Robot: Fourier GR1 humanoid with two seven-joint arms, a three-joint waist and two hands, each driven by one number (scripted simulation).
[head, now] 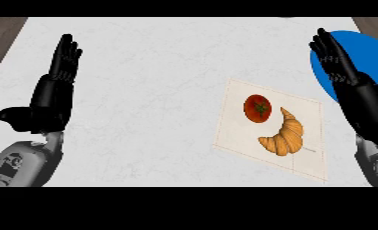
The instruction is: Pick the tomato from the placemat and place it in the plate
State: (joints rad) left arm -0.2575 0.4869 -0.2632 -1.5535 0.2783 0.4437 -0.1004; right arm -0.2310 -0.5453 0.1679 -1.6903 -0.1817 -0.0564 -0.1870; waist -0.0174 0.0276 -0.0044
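Note:
A red tomato (258, 108) with a dark stem lies on a pale placemat (240, 134) on the right half of the counter. A blue plate (353, 49) sits at the right edge, partly hidden behind my right hand (341, 71). That hand stands open with fingers straight up, to the right of the placemat and apart from the tomato. My left hand (55, 91) rests open at the left edge, fingers up, holding nothing.
A golden croissant (284, 135) lies on the placemat just right of and below the tomato. The white counter (148, 99) spreads between the two hands. Brown floor shows at the top corners.

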